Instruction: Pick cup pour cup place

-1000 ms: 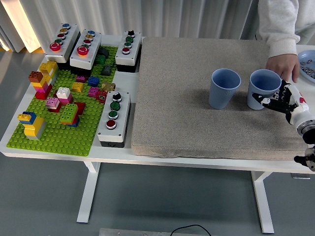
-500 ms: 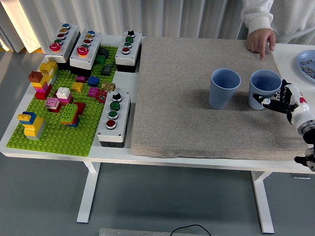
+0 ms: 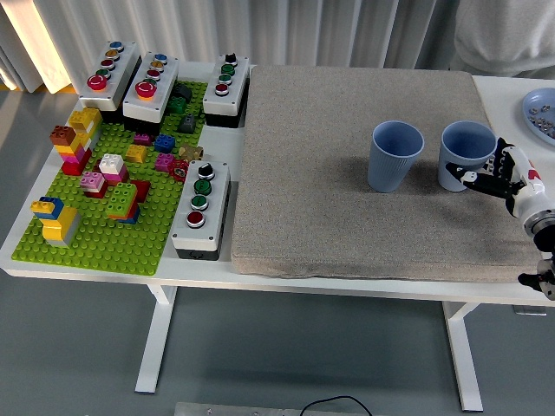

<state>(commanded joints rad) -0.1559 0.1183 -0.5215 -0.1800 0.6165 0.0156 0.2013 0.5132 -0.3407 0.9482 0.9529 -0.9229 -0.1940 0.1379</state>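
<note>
- Two blue cups stood upright on the grey mat (image 3: 347, 173) in the head view, side by side but apart: the left cup (image 3: 395, 156) near the mat's middle, the right cup (image 3: 465, 156) close to the mat's right edge.
- Your right hand (image 3: 501, 177) had come in from the right edge and sat against the right cup's near right side; the dark fingers (image 3: 479, 178) lay across its lower wall. Whether they had fully closed could not be told from this angle, so treat the grasp as unconfirmed.
- Your left hand was not in view.
- A person's pale sleeve (image 3: 512, 35) showed at the top right, clear of both cups.
- A plate (image 3: 538, 108) with small pieces lay just beyond the mat's right edge.
- Recommendation for the pick: wrap the fingers round the cup's middle rather than its base, close firmly before lifting, and raise it straight up so it stays level.
- Risk noted: the neighbouring cup stood near; a sideways drag could knock it.
</note>
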